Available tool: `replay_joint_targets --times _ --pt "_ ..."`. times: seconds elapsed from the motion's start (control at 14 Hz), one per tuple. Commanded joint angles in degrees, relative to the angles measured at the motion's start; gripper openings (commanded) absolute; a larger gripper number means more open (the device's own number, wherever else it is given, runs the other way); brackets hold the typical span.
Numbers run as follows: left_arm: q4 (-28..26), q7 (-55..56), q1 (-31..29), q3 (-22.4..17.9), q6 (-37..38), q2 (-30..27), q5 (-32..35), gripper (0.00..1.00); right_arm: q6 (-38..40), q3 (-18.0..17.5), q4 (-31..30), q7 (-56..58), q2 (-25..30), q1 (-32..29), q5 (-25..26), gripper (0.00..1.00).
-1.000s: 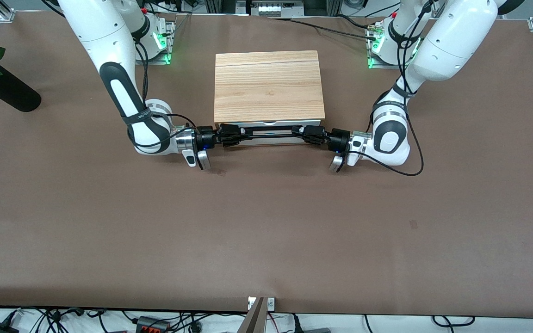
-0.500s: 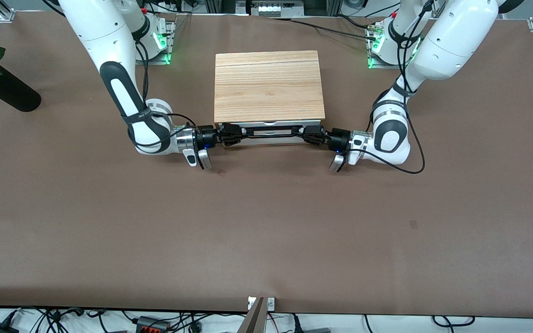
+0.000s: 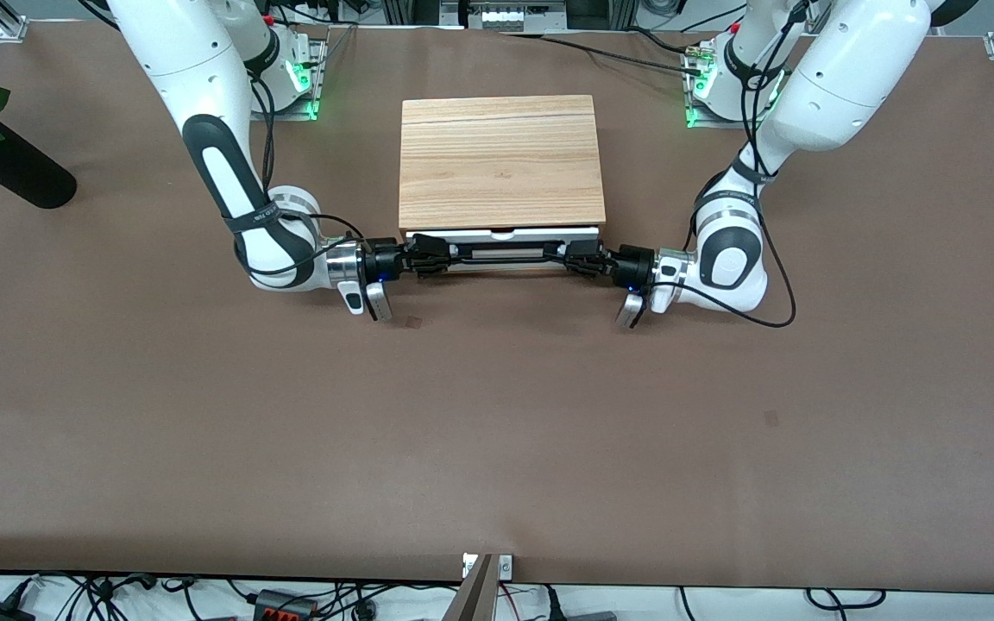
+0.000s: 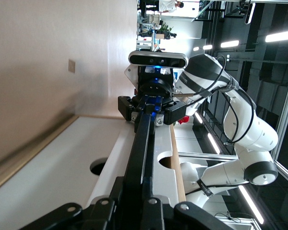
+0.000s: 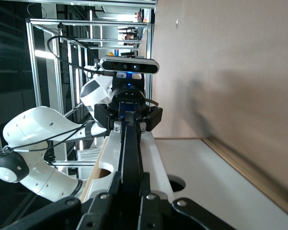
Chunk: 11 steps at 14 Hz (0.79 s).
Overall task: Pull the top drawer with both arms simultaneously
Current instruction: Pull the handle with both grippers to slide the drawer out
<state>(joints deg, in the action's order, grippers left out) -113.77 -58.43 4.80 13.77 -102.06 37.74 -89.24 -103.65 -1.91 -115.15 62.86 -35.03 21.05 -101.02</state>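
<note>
The top drawer (image 3: 540, 233) shows as a white strip with a small notch under the light-wood casing (image 3: 501, 155). It stands a little way out. Its black bar handle (image 3: 506, 247) runs between both grippers. My left gripper (image 3: 579, 256) is shut on the handle's end toward the left arm. My right gripper (image 3: 432, 254) is shut on the other end. In the left wrist view my left gripper (image 4: 134, 184) clamps the handle (image 4: 146, 143), with the right gripper (image 4: 151, 108) at its other end. In the right wrist view my right gripper (image 5: 131, 179) clamps the handle (image 5: 129, 148), facing the left gripper (image 5: 128, 115).
A black vase with a red rose (image 3: 9, 168) lies at the right arm's end of the table. A second white drawer front (image 4: 62, 167) sits below the top one. Cables hang from both wrists. Brown table (image 3: 497, 431) stretches toward the camera.
Both grippers have moved slightly toward the front camera with the handle. The white drawer front has come out a little from the casing.
</note>
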Motion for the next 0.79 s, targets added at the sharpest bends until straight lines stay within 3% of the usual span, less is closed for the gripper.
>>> replay_joint_targets --times 0.0,0.29,0.71 --pt "7.5 2.9 -0.6 -0.6 0.2 3.6 -2.6 0.10 1.0 0.0 3.8 0.4 -1.9 -1.1 -0.1 0.12" --pt "13.6 5.4 -0.7 -1.0 -1.2 6.2 -2.4 0.10 1.0 0.1 11.4 -0.9 -7.0 -2.3 -0.1 0.12" --pt "20.7 7.9 -0.7 -2.1 -1.7 10.6 -2.3 0.10 0.5 0.3 18.2 -4.3 -10.8 -3.0 0.3 0.13"
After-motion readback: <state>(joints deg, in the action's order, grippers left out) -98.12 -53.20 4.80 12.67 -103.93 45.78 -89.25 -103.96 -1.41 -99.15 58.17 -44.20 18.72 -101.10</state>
